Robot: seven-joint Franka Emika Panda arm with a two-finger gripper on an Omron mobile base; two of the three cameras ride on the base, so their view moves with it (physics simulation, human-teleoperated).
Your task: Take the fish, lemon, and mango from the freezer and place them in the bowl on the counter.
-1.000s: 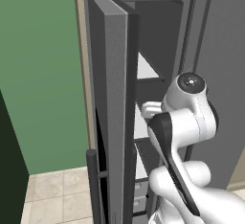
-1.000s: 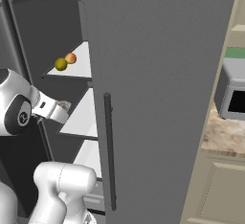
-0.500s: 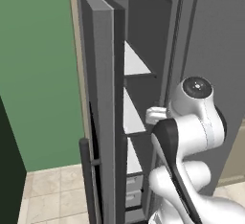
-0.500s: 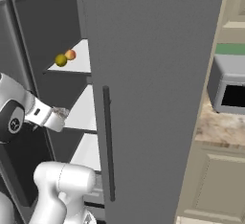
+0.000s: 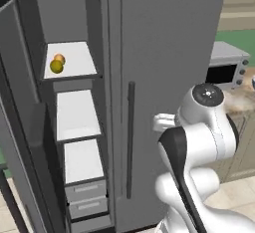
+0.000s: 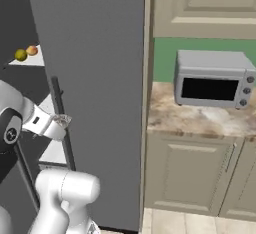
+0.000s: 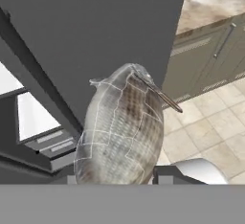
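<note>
In the hand view a silvery-grey fish stands close before the camera, and my gripper is shut on it. The gripper hangs in front of the fridge's closed right door, outside the freezer. The freezer door is swung open to the left. On the top white shelf the yellow-olive lemon lies beside the orange mango; from the right the lemon and mango show at the far left. The marbled counter lies to the right. The bowl's edge just shows on the counter at the right edge of the left base view.
A grey microwave stands on the counter, with cream cabinets above and below. The open freezer door juts out at the left. A dark bar handle runs down the right fridge door. Tiled floor lies below.
Both base views have swung right, from the open freezer to the right fridge door, counter and microwave. The gripper has come out of the freezer, still shut on the fish.
</note>
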